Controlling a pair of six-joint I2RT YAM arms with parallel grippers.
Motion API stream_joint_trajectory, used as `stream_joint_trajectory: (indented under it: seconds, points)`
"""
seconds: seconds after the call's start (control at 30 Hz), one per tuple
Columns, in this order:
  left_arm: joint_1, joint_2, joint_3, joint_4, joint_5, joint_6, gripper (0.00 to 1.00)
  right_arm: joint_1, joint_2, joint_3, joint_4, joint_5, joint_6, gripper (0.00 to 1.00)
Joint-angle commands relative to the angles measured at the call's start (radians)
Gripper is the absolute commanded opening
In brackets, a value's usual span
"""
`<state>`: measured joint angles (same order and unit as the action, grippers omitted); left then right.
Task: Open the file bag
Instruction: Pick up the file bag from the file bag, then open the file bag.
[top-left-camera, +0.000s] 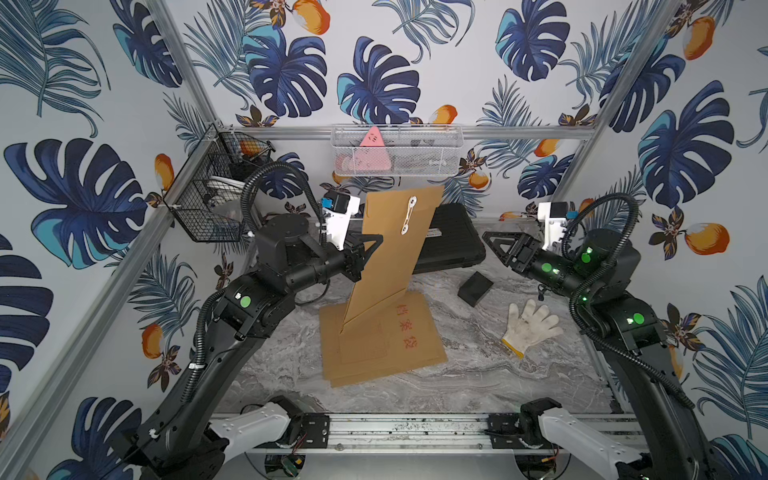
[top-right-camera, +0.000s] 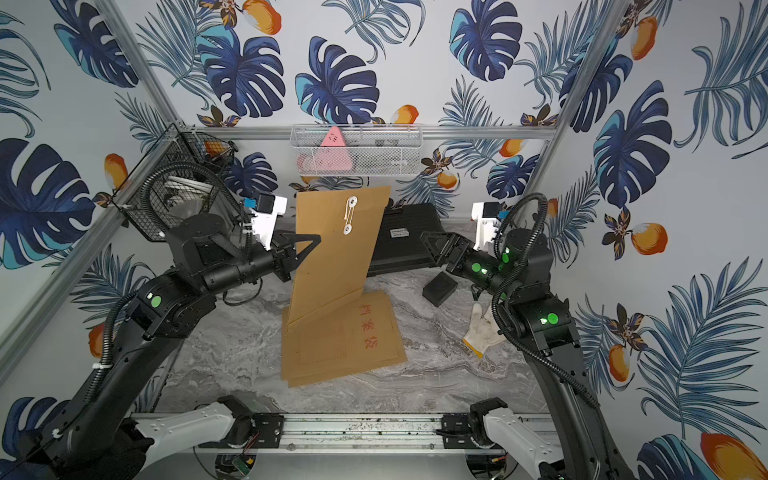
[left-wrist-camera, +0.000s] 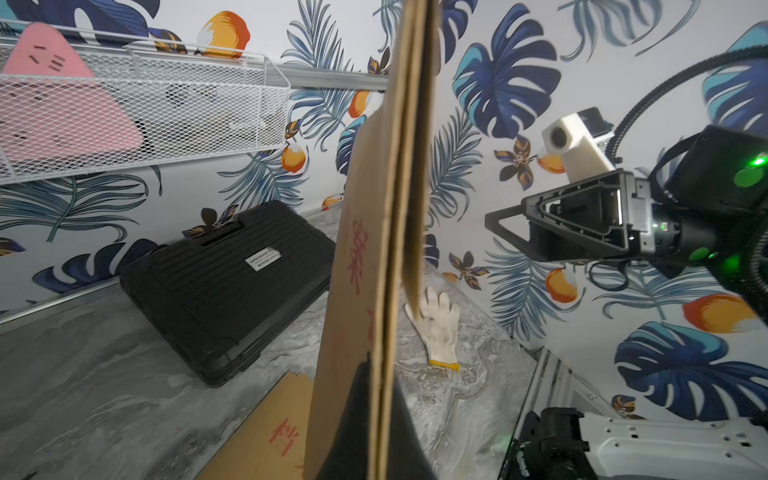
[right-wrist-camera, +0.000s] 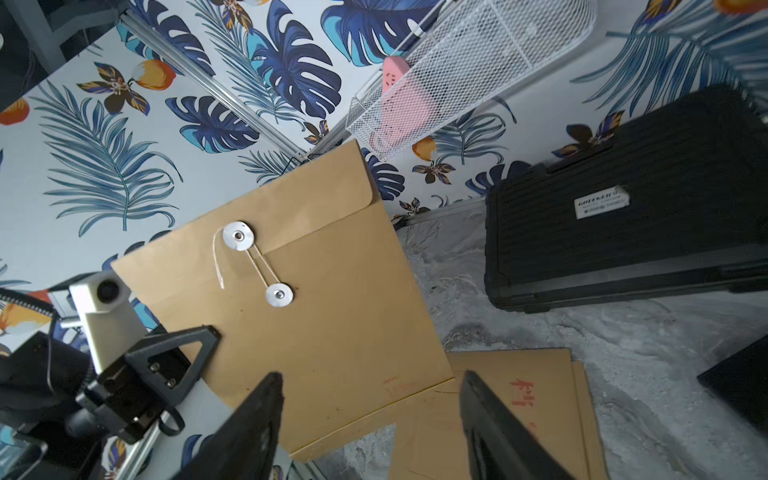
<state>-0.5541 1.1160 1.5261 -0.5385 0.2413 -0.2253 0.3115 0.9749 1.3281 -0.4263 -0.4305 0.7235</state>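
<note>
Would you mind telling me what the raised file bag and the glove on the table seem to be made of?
The file bag looks like matte brown kraft paper: stiff, creased, string-tied. The glove is probably white knitted cotton: soft, limp, yellow-trimmed cuff.

Leaf-print walls (top-left-camera: 457, 62), aluminium frame rails (top-left-camera: 519, 132), grey marble tabletop (top-left-camera: 478, 382), even light.

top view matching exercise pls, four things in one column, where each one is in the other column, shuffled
Things:
1. file bag with string clasp
2. glove
3. pink triangle
4. black case

Places:
a. inside the white mesh basket
b. lying on the marble table, fingers spread
c. held upright, pinched by the left gripper
d. along the foot of the back wall

Pairs: 1-c, 2-b, 3-a, 4-d
</note>
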Motion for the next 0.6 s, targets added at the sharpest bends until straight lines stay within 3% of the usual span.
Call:
stream_joint_trajectory:
  seconds: [0.0,0.1,0.23,0.57]
  points:
    - [-0.082,0.001,-0.023,0.001,-0.202,0.082,0.00,0.074,0.009,-0.035,0.149,0.068,0.138,0.62]
    - [-0.152,0.004,-0.057,0.026,-0.279,0.089,0.00,0.202,0.032,-0.049,0.200,0.147,0.155,0.57]
    - [-0.204,0.013,-0.083,0.051,-0.319,0.087,0.00,0.296,0.058,-0.092,0.303,0.184,0.201,0.53]
    - [-0.263,0.033,-0.077,0.043,-0.349,0.109,0.00,0.350,0.124,-0.085,0.336,0.161,0.218,0.41]
